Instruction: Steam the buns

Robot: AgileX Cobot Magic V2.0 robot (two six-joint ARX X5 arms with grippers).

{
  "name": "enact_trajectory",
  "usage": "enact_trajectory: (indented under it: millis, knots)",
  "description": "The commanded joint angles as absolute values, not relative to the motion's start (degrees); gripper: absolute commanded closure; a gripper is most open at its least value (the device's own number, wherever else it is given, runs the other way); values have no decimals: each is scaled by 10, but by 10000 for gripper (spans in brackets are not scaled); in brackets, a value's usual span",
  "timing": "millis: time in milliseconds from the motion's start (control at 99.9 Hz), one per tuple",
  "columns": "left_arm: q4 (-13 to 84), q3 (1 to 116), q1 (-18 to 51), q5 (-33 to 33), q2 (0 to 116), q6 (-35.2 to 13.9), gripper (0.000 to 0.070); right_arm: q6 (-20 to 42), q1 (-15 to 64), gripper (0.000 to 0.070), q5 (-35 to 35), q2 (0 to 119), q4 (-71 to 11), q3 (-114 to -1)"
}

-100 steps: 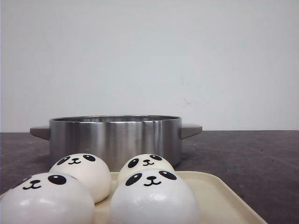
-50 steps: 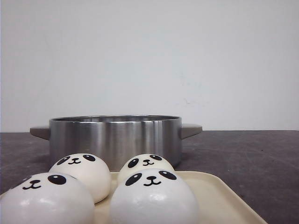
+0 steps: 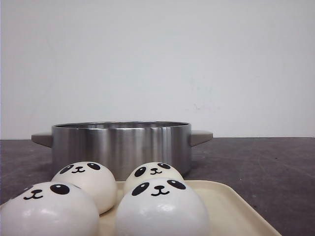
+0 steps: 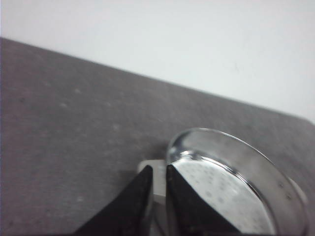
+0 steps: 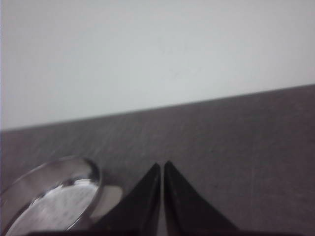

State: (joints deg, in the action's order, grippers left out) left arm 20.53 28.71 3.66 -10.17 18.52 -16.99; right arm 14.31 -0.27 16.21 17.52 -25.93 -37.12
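Four panda-faced buns sit grouped on the left part of a cream tray (image 3: 231,206), seen from the front. Each is a smooth, white-to-cream dome printed with black oval eyes, a small nose and a curved mouth, and each rests upright, face turned up and forward. The front-left bun (image 3: 47,211) and front-right bun (image 3: 162,209) stand nearest the camera, cut off by the lower edge. The back-left bun (image 3: 88,182) and back-right bun (image 3: 153,173) sit just behind them, the latter partly hidden. Neighbouring buns appear to touch. No gripper appears in this view, and neither wrist view shows a bun.
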Motion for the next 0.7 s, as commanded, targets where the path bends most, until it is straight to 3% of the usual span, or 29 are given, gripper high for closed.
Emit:
enact_trajectory:
  millis: [0, 290, 490, 630, 690]
  knots:
    - [202, 337, 39, -119, 232, -136, 700, 113, -1, 696, 171, 217, -264, -421]
    - [201, 476, 39, -136, 350, -131, 700, 111, -1, 695, 175, 300, -264, -521]
    - [211, 482, 39, -136, 351, -131, 700, 93, -1, 695, 271, 303, -280, -521]
    - [216, 482, 41, -136, 354, -130, 699, 81, 0, 693, 300, 310, -308, -521]
    - [215, 482, 43, -136, 357, -127, 643, 82, 1, 643, 318, 316, -310, -521]
